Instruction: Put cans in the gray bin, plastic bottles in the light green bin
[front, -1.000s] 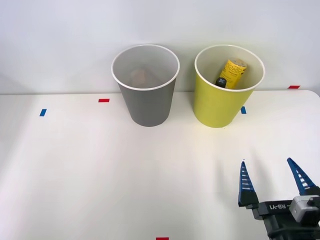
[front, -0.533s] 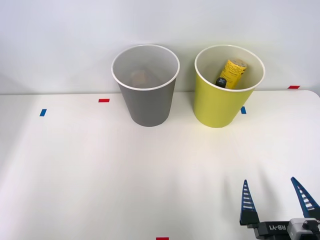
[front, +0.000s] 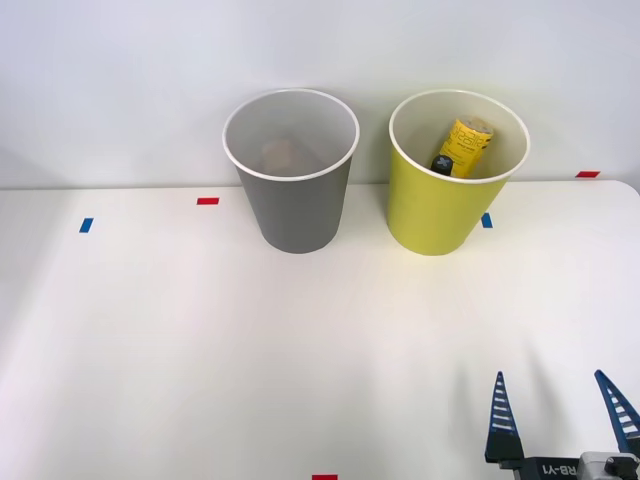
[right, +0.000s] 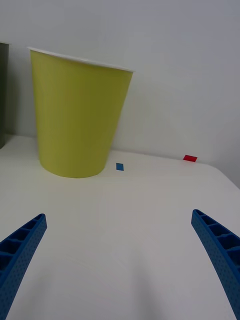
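Observation:
The gray bin (front: 295, 215) stands at the back of the table, left of the light green bin (front: 430, 215). A dim reddish-brown shape (front: 279, 153) lies inside the gray bin; I cannot tell if it is a can. The plastic bottle (front: 463, 146), with its yellow label and dark cap, leans inside the light green bin. My right gripper (front: 551, 376) is open and holds nothing, low at the table's front right, well short of both bins. In the right wrist view the light green bin (right: 80, 115) rises ahead of the open gripper (right: 118, 215), and the gray bin (right: 3, 95) shows at the edge.
Small tape marks dot the white table: red (front: 207, 201) and blue (front: 86, 225) at the left, blue (front: 487, 220) by the green bin, red (front: 588, 174) at the far right, red (front: 324, 477) at the front edge. A white wall stands close behind the bins.
My right gripper has drawn back toward the table's front edge, sinking lower in the front view, and stays open. The bins and their contents have not moved.

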